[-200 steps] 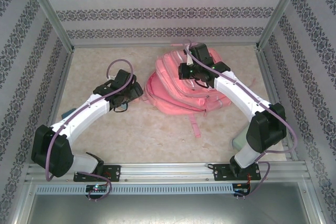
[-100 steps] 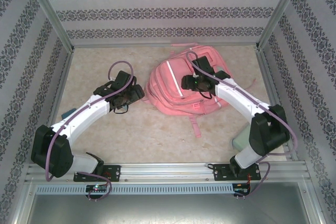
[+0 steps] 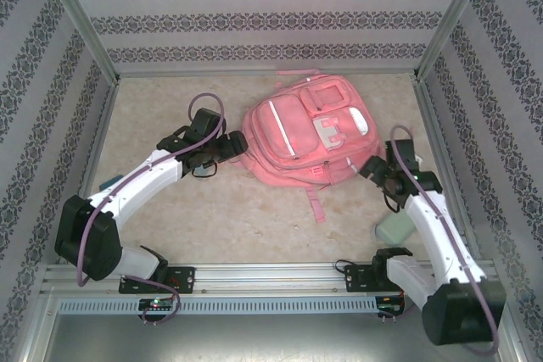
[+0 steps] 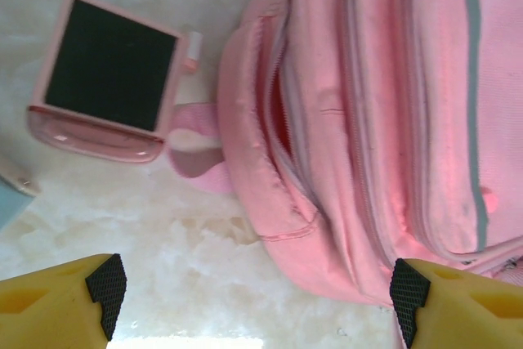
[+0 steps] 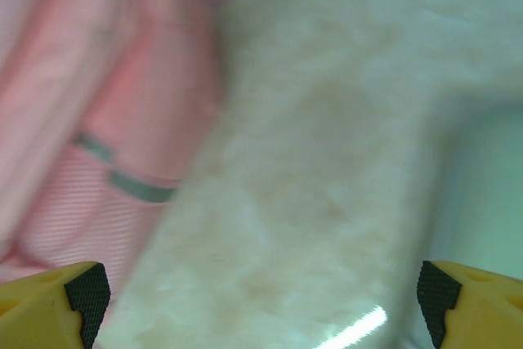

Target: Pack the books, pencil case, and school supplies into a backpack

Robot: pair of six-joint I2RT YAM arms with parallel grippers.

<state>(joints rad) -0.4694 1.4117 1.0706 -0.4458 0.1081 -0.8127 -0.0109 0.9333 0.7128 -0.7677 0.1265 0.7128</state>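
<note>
The backpack (image 3: 297, 137) has just been let go. The right tool (image 3: 371, 167), which a second ago was clamped shut on the bunched-up bag, now stands off its right side with its jaws spread wide and nothing between them. Its wrist view is blurred, but it shows the two fingertips (image 5: 86, 296) far apart over bare worktop (image 5: 327, 161), with pink fabric to one side. A pale teal thing, probably the grey-teal book (image 3: 394, 228), lies just beside it by the near right edge.

Freed, the bag has dropped from a folded heap to lie flat, front pockets up, in the middle of the far half of the worktop.

The left tool (image 3: 236, 143) has edged in to the bag's left side. It is open too and holds nothing. From its wrist, a side zip gapes just ahead of the pads (image 4: 106, 284), and a pink box (image 4: 110, 79) with a dark face sits on the worktop close beside the bag, apart from it.

The bag looks laid out for loading, and nothing visible is packed yet. The right tool is free to fetch the teal item.
</note>
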